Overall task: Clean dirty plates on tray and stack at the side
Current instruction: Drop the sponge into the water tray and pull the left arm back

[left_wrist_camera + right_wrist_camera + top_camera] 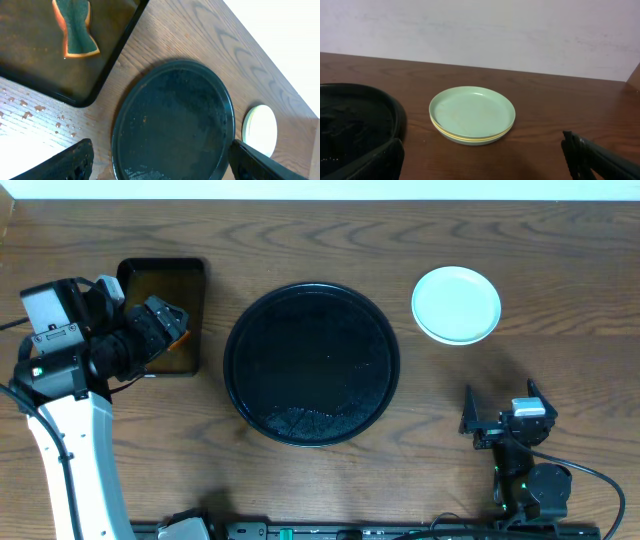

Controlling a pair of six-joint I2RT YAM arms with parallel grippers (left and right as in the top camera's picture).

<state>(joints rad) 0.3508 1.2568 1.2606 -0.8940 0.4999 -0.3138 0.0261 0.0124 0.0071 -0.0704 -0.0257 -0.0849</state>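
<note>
**Plates stacked beside the tray, both grippers open and empty**

Overhead: the large round black tray with a raised rim [312, 350] lies mid-table with no plate on it. The stack of small round shallow plates [456, 304] sits on the wood to its right, clear of the rim. The left gripper [168, 328] hovers over the smaller rectangular black tray of brownish liquid [185, 285], jaws spread wide around nothing. The right gripper [500, 408] hangs near the front edge, below the stack, its jaws also apart and empty.

Left wrist: a green sponge with orange edging [75, 27] lies in the brown liquid. Water droplets [30, 107] speckle the wood beside that tray (so wet, slippery surfaces seem likely).

Right wrist: the stack shows pale mint on top, a pale yellow rim in the middle and mint below; the top face looks clean. The plates look light, stiff and probably plastic, and slick if damp. The low flared rim seems the only purchase, with one finger over and one under. Nothing stands between the right gripper and the stack; the round tray's rim lies just to the left.
</note>
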